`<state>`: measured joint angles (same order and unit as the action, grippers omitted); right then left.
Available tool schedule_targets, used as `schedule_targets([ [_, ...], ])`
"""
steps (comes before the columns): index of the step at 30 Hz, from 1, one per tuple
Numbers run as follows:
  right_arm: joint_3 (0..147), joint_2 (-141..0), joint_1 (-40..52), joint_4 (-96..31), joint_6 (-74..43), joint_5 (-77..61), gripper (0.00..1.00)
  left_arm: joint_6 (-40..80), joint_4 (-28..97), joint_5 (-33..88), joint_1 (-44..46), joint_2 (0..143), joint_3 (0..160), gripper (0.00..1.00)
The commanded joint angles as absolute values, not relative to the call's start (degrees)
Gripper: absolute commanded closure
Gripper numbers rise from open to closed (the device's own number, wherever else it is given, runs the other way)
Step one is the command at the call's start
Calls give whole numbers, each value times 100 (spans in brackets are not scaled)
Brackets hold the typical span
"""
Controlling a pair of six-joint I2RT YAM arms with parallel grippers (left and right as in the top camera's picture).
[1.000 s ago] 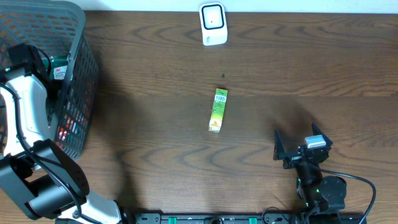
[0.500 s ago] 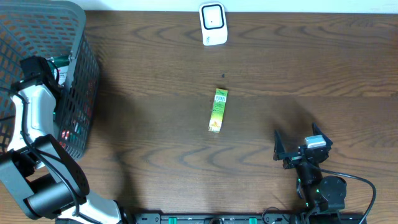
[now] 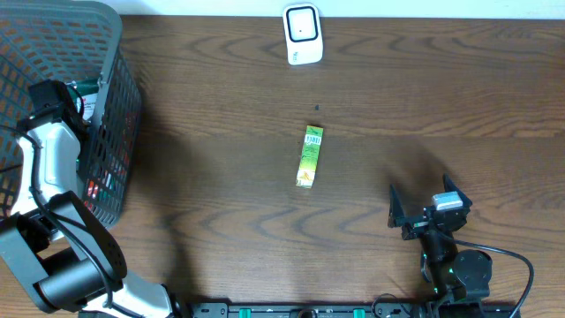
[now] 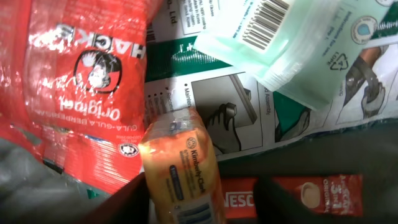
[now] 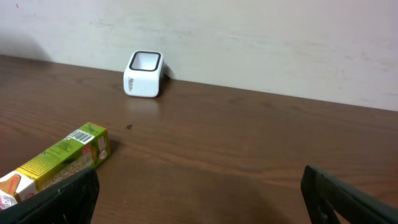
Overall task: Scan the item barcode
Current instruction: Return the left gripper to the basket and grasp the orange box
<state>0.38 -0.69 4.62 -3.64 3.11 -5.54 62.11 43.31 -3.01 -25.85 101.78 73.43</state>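
Left claw [image 4: 205,190] sat inside the basket [image 3: 112,55]
Only its wrist view showed it part-open around an orange packet [image 4: 180,155]; right claw [image 5: 199,180] stood wide.

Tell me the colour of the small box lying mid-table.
The box is green, shading to yellow-orange at one end; clearest in the right wrist view.

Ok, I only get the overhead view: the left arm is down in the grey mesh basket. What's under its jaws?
Observer: An orange plastic-wrapped packet; the jaws of the left gripper stand either side of it, not closed on it.
Reviewer: Any barcode showing in there?
Observer: Yes, on a pale green pouch at the top of the left wrist view.
Reviewer: And the green carton on the table?
Observer: The right wrist view shows its barcode on the top face, at the end nearer the white scanner.
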Motion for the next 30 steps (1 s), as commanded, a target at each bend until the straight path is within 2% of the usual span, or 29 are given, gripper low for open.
schedule_targets([
  [1, 32, -38, 438, -388, 239, -523, 1, 6246, 4313, -370, -2565, 10278, 7142, 54],
  [7, 32, -38, 438, -388, 239, -523, 1, 6243, 4436, -373, -2565, 10278, 7140, 49],
  [20, 32, -38, 438, -388, 239, -523, 1, 6246, 4261, -392, -2565, 10280, 6866, 48],
  [22, 32, -38, 438, -388, 239, -523, 1, 6246, 4226, -392, -2565, 10278, 6862, 50],
  [26, 32, -38, 438, -388, 239, -523, 1, 6243, 4139, -390, -2571, 10265, 6886, 60],
  [30, 32, -38, 438, -388, 239, -523, 1, 6145, 4123, -392, -2571, 10186, 7006, 65],
])
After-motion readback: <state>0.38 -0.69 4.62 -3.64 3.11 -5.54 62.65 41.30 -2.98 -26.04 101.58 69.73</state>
